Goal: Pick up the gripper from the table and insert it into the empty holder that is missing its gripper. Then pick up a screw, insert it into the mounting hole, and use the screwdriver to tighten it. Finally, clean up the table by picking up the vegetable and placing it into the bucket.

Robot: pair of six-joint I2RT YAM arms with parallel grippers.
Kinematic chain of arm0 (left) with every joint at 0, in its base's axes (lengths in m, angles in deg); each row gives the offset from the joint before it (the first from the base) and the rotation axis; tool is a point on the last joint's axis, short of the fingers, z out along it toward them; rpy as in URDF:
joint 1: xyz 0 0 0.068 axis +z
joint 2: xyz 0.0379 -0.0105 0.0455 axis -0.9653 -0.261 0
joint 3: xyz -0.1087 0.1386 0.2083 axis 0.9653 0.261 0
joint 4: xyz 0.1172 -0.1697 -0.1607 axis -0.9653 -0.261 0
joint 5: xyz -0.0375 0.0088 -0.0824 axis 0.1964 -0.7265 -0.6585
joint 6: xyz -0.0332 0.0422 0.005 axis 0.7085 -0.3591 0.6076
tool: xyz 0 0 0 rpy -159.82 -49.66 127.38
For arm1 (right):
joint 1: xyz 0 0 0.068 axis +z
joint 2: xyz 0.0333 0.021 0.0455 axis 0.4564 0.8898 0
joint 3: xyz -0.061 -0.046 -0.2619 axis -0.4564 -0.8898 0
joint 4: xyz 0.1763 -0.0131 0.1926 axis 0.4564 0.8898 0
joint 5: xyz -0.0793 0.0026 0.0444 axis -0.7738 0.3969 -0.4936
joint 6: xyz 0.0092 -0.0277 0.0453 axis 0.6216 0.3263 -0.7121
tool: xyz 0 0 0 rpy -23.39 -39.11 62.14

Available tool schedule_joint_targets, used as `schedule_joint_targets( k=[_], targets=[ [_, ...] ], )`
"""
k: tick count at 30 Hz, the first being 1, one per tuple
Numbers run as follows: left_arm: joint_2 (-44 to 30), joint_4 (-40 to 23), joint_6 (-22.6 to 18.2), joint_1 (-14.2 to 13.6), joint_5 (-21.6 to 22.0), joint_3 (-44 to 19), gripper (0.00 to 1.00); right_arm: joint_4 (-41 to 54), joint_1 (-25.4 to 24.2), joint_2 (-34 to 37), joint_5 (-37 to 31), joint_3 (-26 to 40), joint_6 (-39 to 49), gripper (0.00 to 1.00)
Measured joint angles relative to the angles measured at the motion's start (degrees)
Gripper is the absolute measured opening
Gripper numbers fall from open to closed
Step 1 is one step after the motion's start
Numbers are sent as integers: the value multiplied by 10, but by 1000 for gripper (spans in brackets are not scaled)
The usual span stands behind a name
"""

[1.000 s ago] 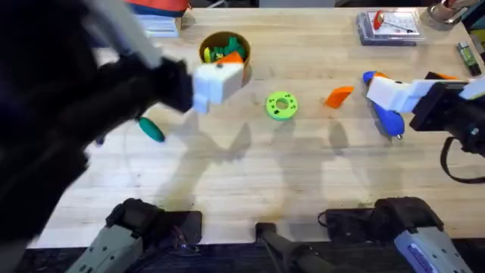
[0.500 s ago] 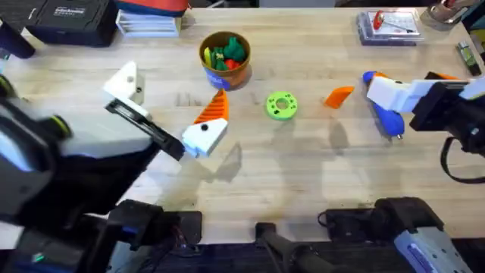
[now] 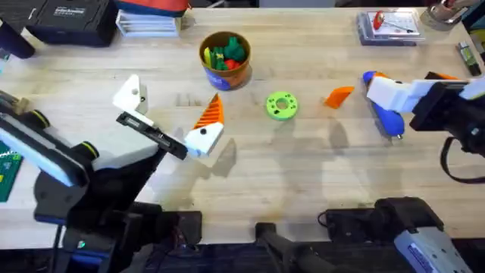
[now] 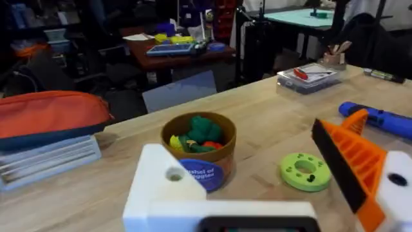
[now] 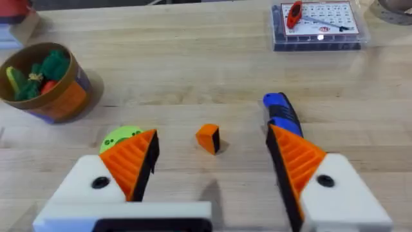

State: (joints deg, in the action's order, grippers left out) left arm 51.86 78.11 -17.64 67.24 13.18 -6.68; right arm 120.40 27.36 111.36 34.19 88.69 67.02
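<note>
Overhead: the left tool (image 3: 168,114) sits left of centre, spread wide and empty. One finger wears an orange pad; the other is a bare white holder (image 3: 130,94), upper left. The loose orange pad (image 3: 339,95) lies on the bench (image 3: 303,174) at right of centre, well apart from it. The right tool (image 3: 386,97) hovers just beside that piece, over the blue screwdriver (image 3: 388,120), so the right arm is nearer.

Left wrist view: the holder (image 4: 168,187) fills the lower middle, the bucket (image 4: 199,149) beyond.

Right wrist view: released, both orange pads (image 5: 132,161) fitted, the loose pad (image 5: 208,138) lies centred ahead between them.
</note>
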Motion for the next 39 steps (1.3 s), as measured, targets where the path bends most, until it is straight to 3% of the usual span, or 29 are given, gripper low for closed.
schedule_joint_targets(
  k=[3,11,17,27,39],
  targets=[
    [0,40,12,19,-2,31,985,0,0,0,0,0,0,992],
    [-1,-33,32,58,-32,51,985,0,0,0,0,0,0,994],
    [0,-34,34,76,-76,51,987,0,0,0,0,0,0,994],
    [0,-39,35,79,-193,50,986,0,0,0,0,0,0,994],
    [0,-41,35,79,-223,50,986,0,0,0,0,0,0,993]
  ],
)
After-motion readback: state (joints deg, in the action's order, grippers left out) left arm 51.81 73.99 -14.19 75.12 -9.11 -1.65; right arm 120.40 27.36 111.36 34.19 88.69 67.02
